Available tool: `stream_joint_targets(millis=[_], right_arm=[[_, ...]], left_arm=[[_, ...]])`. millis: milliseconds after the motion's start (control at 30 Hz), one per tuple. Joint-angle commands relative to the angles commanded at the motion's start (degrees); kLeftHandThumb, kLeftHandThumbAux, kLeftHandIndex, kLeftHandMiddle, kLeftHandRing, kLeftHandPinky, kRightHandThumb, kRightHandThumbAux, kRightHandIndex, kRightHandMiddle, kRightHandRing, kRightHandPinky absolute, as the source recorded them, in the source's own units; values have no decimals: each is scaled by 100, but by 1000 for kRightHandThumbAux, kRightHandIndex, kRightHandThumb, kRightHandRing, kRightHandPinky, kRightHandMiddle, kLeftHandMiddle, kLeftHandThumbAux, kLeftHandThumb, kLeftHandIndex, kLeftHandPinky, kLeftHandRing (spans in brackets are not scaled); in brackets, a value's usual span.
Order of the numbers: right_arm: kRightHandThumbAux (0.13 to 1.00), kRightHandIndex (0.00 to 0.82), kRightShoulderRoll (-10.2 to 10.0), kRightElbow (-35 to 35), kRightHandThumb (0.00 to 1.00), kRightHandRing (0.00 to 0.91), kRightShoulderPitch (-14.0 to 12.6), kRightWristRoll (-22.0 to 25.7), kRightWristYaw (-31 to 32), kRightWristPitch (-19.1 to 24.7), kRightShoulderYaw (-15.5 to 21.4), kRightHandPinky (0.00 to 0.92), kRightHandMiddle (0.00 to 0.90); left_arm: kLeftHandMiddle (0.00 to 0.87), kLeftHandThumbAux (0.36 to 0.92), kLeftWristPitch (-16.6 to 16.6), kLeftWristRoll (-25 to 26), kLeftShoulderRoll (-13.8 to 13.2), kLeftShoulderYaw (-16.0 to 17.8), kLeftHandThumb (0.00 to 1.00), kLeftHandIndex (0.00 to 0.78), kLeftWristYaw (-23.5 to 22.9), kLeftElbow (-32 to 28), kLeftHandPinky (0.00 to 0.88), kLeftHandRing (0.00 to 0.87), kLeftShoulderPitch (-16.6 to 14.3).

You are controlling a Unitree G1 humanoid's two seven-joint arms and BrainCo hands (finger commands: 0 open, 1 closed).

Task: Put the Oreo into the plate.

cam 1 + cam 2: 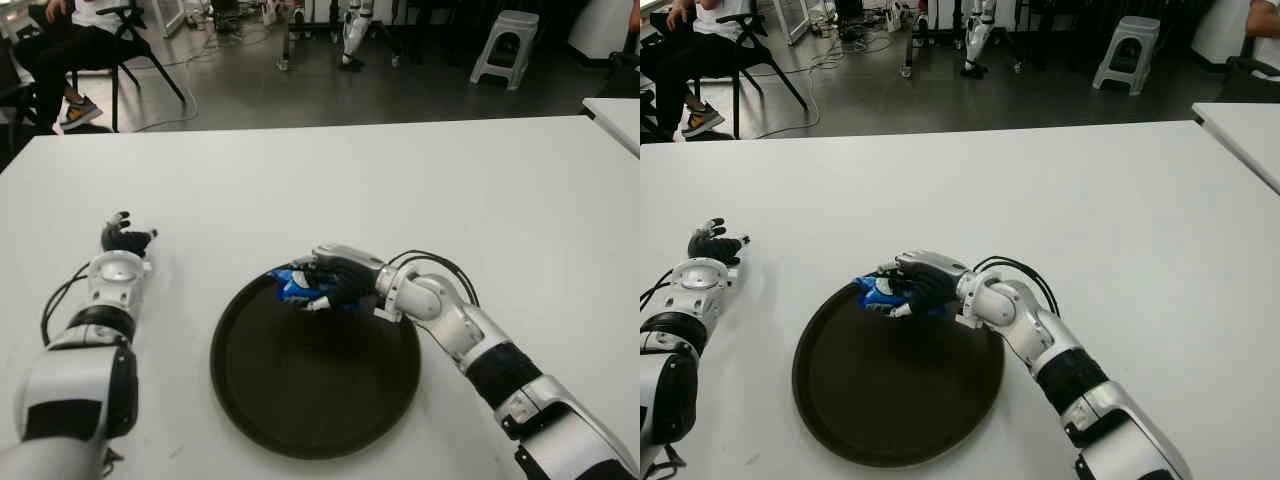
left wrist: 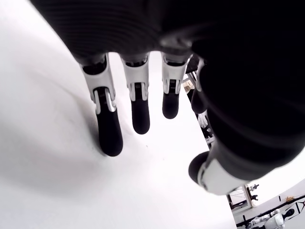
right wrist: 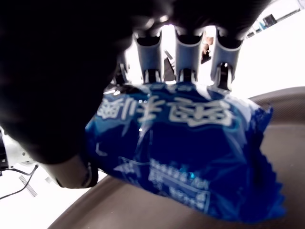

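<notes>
**Oreo pack over the plate's far rim**

My right robot hand (image 1: pixel 325 283) is gripping the blue Oreo pack (image 3: pixel 190 157), fingers (image 3: pixel 185 62) curled over its top so it hangs just inside the dark plate (image 1: pixel 310 400). My left robot hand (image 1: pixel 125 238), fingers spread and holding nothing, is showing over the tabletop (image 1: pixel 400 180), well left of the plate.

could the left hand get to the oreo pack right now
Probably not usefully: the right hand is already closed around the blue Oreo pack over the far rim of the dark plate. The left hand shows open, to the plate's left.
</notes>
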State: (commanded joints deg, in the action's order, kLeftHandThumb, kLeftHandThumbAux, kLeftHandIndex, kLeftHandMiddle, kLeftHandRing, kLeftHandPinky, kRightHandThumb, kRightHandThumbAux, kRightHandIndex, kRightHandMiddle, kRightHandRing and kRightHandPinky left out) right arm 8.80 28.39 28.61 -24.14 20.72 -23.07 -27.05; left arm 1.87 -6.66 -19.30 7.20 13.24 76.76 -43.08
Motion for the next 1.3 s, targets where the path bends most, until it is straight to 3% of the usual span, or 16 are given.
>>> stream_joint_targets(millis=[167, 200, 267, 333, 433, 633, 933, 1300], right_arm=[[731, 404, -19, 14, 670, 269, -8, 133, 114, 16, 25, 186, 292], [706, 334, -22, 18, 473, 245, -8, 152, 133, 14, 29, 160, 270], [687, 260, -22, 12, 285, 221, -15, 189, 185, 10, 36, 139, 245], [669, 195, -19, 2, 151, 196, -22, 219, 236, 4, 39, 121, 214], [649, 133, 6, -33, 72, 161, -31, 280, 352, -43, 32, 101, 174], [545, 41, 54, -32, 7, 76, -38, 382, 521, -209, 27, 80, 76], [352, 7, 36, 213, 0, 41, -5, 588, 619, -599, 79, 74, 37], [345, 3, 85, 414, 0, 15, 72, 448, 518, -879, 49, 41, 24]], left_arm=[[124, 762, 34, 45, 12, 43, 285, 75, -7, -7, 140, 145, 1], [124, 761, 38, 49, 14, 49, 283, 74, -7, -9, 134, 144, 0], [126, 761, 37, 47, 12, 53, 284, 75, -9, -8, 131, 144, 1], [128, 762, 35, 43, 10, 54, 288, 77, -9, -7, 131, 144, 1], [128, 762, 37, 35, 9, 48, 291, 78, -15, -9, 130, 144, 1], [111, 768, 31, 30, 7, 41, 294, 69, -29, -10, 127, 132, -1], [131, 768, 30, 7, -6, 23, 294, 79, -39, 2, 154, 151, 10], [127, 755, 32, -10, 0, 3, 268, 73, -2, 1, 128, 145, 17]])
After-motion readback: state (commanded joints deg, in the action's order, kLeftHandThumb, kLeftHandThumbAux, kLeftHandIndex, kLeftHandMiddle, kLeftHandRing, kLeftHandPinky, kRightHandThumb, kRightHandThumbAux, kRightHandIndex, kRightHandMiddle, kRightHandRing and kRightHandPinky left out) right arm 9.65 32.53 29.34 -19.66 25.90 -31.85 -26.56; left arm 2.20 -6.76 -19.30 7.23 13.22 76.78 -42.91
